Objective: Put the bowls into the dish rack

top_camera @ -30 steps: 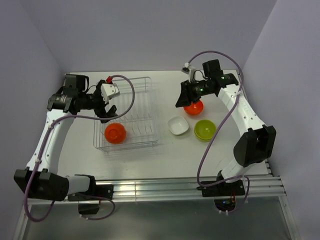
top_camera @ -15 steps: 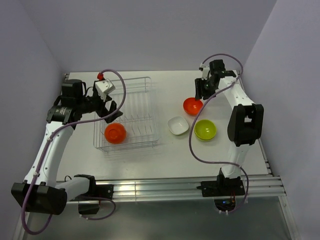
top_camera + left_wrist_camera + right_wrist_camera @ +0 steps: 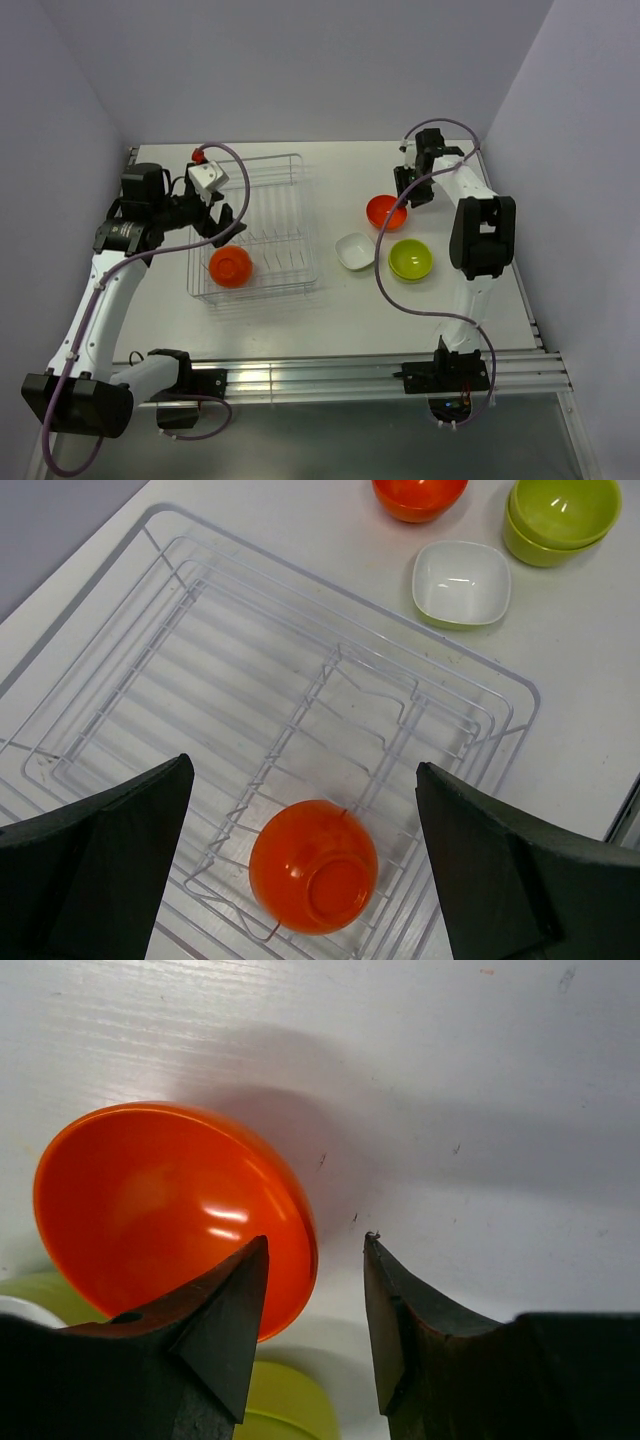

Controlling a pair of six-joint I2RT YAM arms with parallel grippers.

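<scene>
The wire dish rack (image 3: 262,190) stands left of centre and holds one orange-red bowl (image 3: 230,266), upside down in the left wrist view (image 3: 313,866). My left gripper (image 3: 224,221) hovers above the rack, wide open and empty (image 3: 305,770). A second orange-red bowl (image 3: 384,211) sits upright on the table, with a white squarish bowl (image 3: 355,251) and a lime green bowl (image 3: 410,260) nearer. My right gripper (image 3: 407,193) is open at the second orange-red bowl's far right edge. In the right wrist view the bowl's rim (image 3: 306,1250) lies between the fingers of that gripper (image 3: 314,1244).
The white table (image 3: 350,300) ends at an aluminium rail at the near edge. Purple walls close in the back and both sides. In the left wrist view the white bowl (image 3: 462,583) and green bowl (image 3: 560,515) sit just beyond the rack's corner.
My right gripper has swung from over the orange-red bowl to its far right edge and now straddles the rim. My left gripper has shifted slightly above the rack.
</scene>
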